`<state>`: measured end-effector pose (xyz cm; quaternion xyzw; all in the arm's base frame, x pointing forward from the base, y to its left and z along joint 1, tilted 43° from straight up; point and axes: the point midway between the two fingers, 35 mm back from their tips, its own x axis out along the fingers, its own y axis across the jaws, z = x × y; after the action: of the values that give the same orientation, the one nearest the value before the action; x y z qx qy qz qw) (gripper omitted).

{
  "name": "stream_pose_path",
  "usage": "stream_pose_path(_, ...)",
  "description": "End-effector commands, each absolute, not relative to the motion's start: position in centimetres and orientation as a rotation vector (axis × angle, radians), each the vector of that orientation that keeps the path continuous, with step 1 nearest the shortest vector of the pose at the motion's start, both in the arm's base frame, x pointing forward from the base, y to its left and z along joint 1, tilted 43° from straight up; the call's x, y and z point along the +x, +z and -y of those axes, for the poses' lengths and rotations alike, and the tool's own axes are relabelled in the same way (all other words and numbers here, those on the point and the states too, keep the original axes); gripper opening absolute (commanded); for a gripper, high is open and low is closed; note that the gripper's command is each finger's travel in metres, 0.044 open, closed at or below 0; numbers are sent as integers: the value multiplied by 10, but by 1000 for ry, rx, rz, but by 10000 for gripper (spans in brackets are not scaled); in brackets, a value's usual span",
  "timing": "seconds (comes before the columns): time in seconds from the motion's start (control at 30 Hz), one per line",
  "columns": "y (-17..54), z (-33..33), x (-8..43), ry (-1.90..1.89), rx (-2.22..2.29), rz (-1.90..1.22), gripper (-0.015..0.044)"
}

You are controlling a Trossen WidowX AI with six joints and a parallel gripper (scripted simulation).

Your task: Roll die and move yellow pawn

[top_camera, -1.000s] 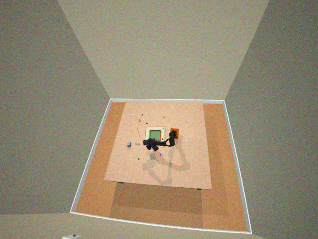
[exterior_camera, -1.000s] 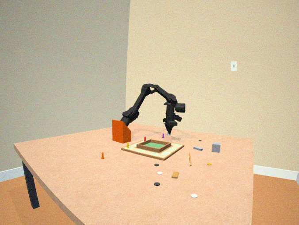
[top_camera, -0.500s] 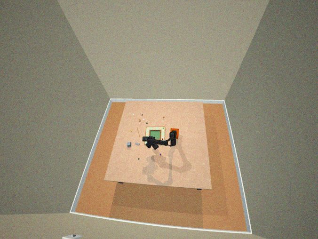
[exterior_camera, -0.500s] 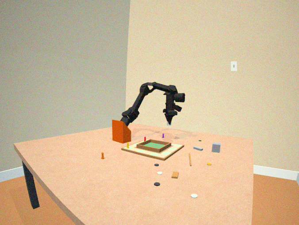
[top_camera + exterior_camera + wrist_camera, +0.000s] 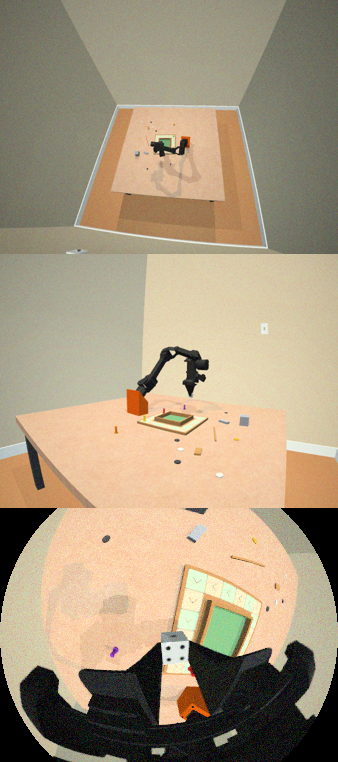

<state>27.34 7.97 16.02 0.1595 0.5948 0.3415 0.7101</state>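
1. Tool (image 5: 190,395) (image 5: 173,644) closed partway, its fingers pinching the die (image 5: 191,396) (image 5: 174,648) above the tabletop (image 5: 191,120) (image 5: 90,439) (image 5: 135,573).
2. Four pips show on the die's face toward the wrist view.
3. Yellow pawn (image 5: 173,136) (image 5: 144,418) stands on a corner of the board (image 5: 165,136) (image 5: 185,433) (image 5: 196,579).
4. Red pawn (image 5: 163,410) (image 5: 191,671) stands on the board too.
5. Green-floored tray (image 5: 165,142) (image 5: 174,417) (image 5: 225,630) sits mid-board.
6. Purple pawn (image 5: 170,164) (image 5: 184,407) (image 5: 114,652) is off the board.

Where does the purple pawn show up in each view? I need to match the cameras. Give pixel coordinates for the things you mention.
Top: the small purple pawn (image 5: 170,164) (image 5: 184,407) (image 5: 114,652) is just below centre.
Exterior: right of centre, behind the board.
Wrist: left of centre, lying at a slant in the picture.
Shared landmark: green-floored, brown-walled square tray (image 5: 171,142) (image 5: 167,421) (image 5: 204,626).
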Motion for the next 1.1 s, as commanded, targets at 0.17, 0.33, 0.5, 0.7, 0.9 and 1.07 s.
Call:
stream_pose_path(0.17, 134, -62, 280, 539, 602, -1449, 0)
stream_pose_path(0.33, 122, -52, 283, 415, 736, -1506, 0)
stream_pose_path(0.5, 109, -43, 284, 286, 870, -1556, 0)
stream_pose_path(0.7, 93, -32, 285, 126, 1030, -1605, 0)
stream_pose_path(0.9, 78, -21, 285, -41, 1189, -1644, 0)
stream_pose_path(1.07, 66, -12, 283, -184, 1320, -1667, 0)
